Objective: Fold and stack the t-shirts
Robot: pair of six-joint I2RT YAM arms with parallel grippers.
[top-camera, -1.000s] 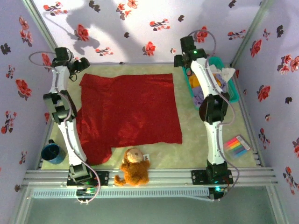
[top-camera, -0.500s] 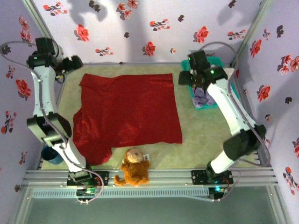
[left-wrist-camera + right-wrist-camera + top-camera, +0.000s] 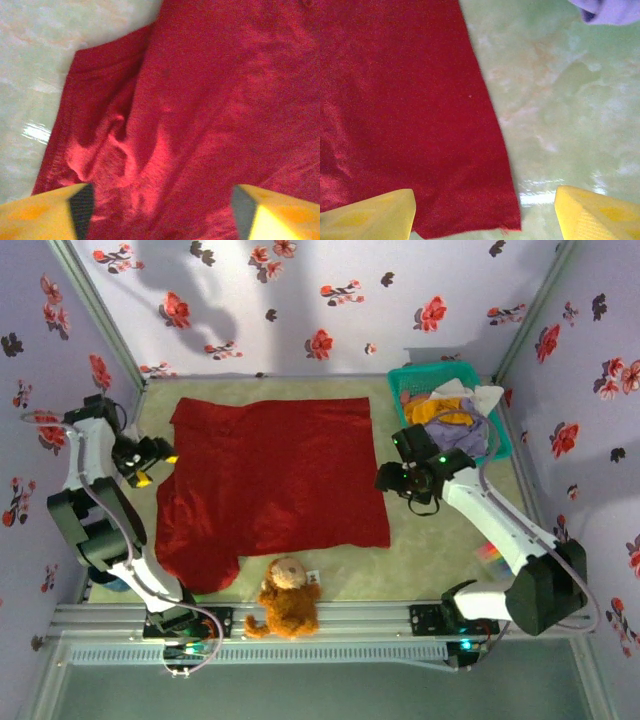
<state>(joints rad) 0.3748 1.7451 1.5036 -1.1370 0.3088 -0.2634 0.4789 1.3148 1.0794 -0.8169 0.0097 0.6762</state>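
Found red t-shirt point(image 3: 275, 475) spread flat on desk point(image 3: 440, 540), centre-left; sleeve creased at near-left. Noted L end effector point(image 3: 162, 215) over that creased sleeve area, jaws well apart, nothing gripped. Noted R end effector point(image 3: 485, 210) over shirt's right hem corner, jaws wide, empty. Logged mustard shirt point(image 3: 440, 412), lavender shirt point(image 3: 455, 435), white shirt point(image 3: 485, 395) heaped in teal basket point(image 3: 405, 390), far right.

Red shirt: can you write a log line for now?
red shirt: spread out | left gripper: open, above its left edge | right gripper: open, above its right edge
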